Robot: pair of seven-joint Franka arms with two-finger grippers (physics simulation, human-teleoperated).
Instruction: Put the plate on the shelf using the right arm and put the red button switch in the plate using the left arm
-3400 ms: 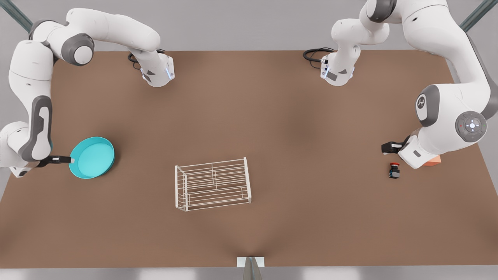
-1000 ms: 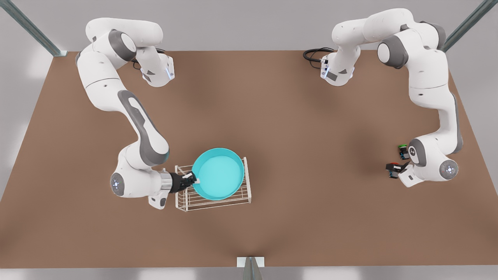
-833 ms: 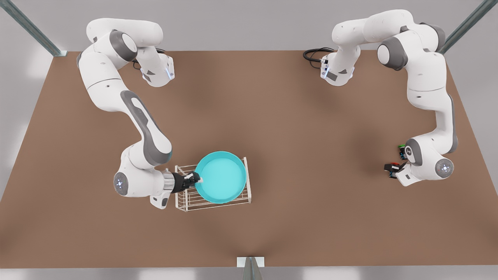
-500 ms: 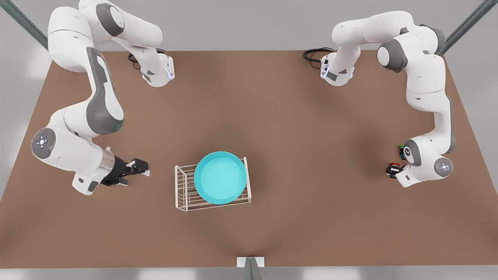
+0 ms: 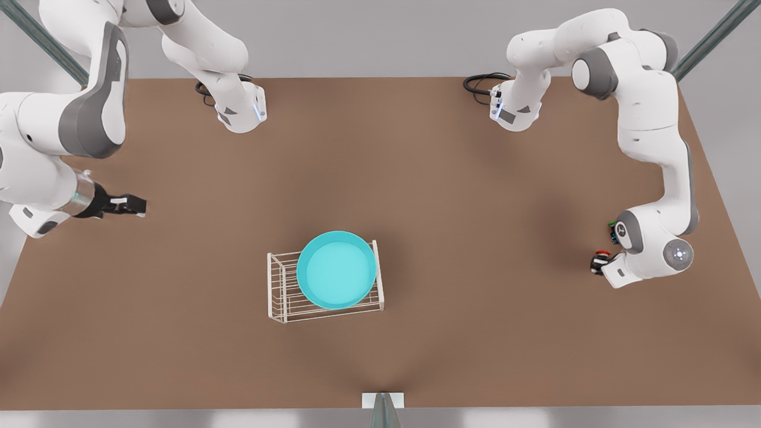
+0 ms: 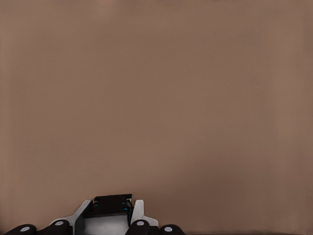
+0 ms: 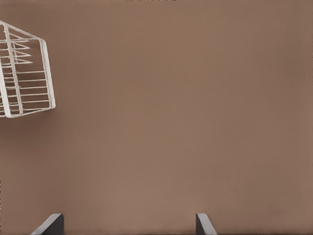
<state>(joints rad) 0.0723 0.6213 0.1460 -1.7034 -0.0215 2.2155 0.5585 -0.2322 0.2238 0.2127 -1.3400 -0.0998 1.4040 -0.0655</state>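
So the plate now lies flat on top of the shelf, near the middle of the desk, and nothing touches it. That half of the task looks done.

The right jaws are at the front view's left, well apart from the shelf, spread wide and holding nothing; in the right wrist view the two fingertips stand far from each other, with a corner of the shelf farther off. I think this arm only waits.

The left jaws are low over the desk at the front view's right. In the left wrist view they are pinching a small black box body, which I take for the red switch; its red cap peeks out beside the wrist in the front view. A green switch sits just behind.

What is left: carry the red switch across and put it in the plate.
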